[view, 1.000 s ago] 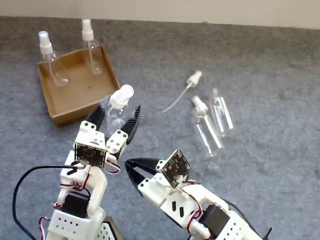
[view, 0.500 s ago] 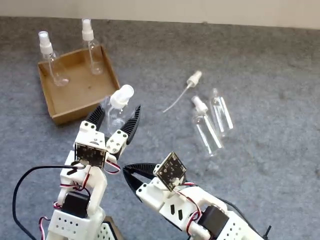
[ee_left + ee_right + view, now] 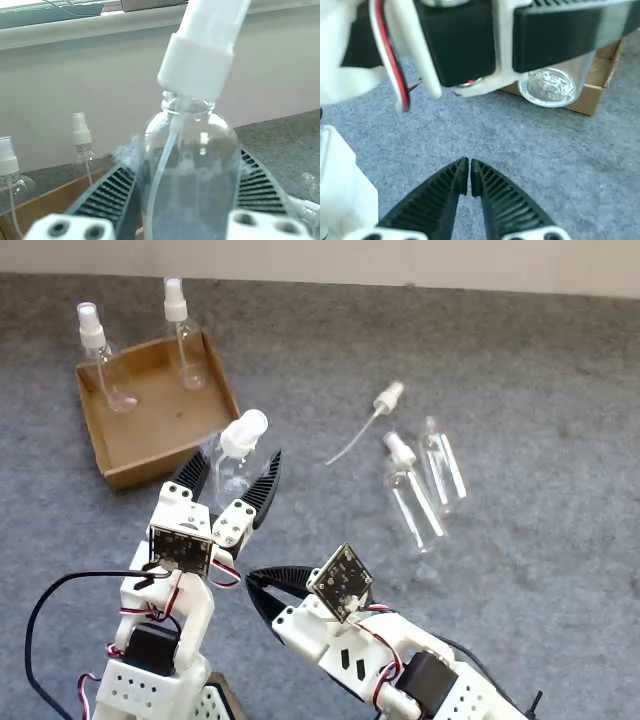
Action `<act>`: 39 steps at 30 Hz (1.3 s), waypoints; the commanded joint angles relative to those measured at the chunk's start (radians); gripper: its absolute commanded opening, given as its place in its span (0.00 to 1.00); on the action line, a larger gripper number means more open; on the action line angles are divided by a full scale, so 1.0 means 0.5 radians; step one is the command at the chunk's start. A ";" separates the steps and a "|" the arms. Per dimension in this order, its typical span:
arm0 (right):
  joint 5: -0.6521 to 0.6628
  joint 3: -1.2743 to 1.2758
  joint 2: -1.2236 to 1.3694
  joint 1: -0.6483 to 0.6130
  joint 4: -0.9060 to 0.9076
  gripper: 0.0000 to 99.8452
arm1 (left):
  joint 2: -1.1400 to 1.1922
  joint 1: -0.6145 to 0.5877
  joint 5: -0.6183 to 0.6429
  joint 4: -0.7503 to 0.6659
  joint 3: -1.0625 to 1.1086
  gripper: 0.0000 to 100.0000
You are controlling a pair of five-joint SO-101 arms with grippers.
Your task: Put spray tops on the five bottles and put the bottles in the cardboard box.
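Cardboard box [image 3: 160, 430], a shallow open tray, lies on the grey carpet [image 3: 520, 390] at the far left, ahead of the left arm. The left gripper [image 3: 234, 480] is raised just beside the box's near right corner. Its ribbed black fingers [image 3: 107, 197] pinch the clear body of the held bottle [image 3: 240, 440] from both sides. That bottle stands upright in the grip. In the left wrist view its white cap sits a little tilted on the neck, and in the right wrist view its round base shows in front of the box wall. The right gripper [image 3: 252, 582] is low over the carpet, close beside the left arm, with its fingers pressed together and nothing between them. Inside the box two bottles stand upright with tops on: the first boxed bottle [image 3: 108, 380] near the far left corner and the second boxed bottle [image 3: 187, 350] near the far right corner. Out on the carpet to the right, well apart from the box, the capped lying bottle [image 3: 415, 502] rests on its side. Just beside it lies the uncapped bottle [image 3: 443, 472], also on its side. The loose spray top [image 3: 388, 397] lies near them but apart, its thin tube trailing toward the arms.
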 commanded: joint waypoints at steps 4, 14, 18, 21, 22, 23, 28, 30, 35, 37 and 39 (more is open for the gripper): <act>-0.021 0.235 -0.020 -0.014 -0.005 0.01 | -0.017 0.121 0.000 -0.043 0.041 0.15; -0.012 0.229 -0.020 -0.008 -0.038 0.01 | -0.014 0.198 0.000 -0.028 0.041 0.15; -0.009 0.226 -0.020 0.066 -0.038 0.01 | -0.026 0.269 0.000 0.089 0.041 0.15; -0.015 0.229 -0.020 0.207 -0.041 0.01 | -0.026 0.370 0.000 0.114 0.041 0.15; -0.018 0.232 -0.020 0.241 -0.041 0.01 | -0.026 0.394 0.000 0.114 0.041 0.15; -0.018 0.232 -0.020 0.265 -0.041 0.01 | -0.026 0.413 0.000 0.114 0.041 0.15; -0.012 0.232 -0.020 0.296 -0.035 0.01 | -0.026 0.508 0.000 0.114 0.041 0.15; -0.009 0.232 -0.020 0.299 -0.032 0.01 | -0.026 0.554 0.003 0.114 0.041 0.15; -0.009 0.229 -0.017 0.376 -0.029 0.01 | -0.026 0.572 0.003 0.114 0.041 0.15; -0.015 0.229 -0.017 0.453 -0.029 0.01 | -0.026 0.572 0.003 0.117 0.041 0.15; -0.018 0.229 -0.017 0.502 -0.032 0.01 | -0.026 0.572 0.003 0.117 0.041 0.15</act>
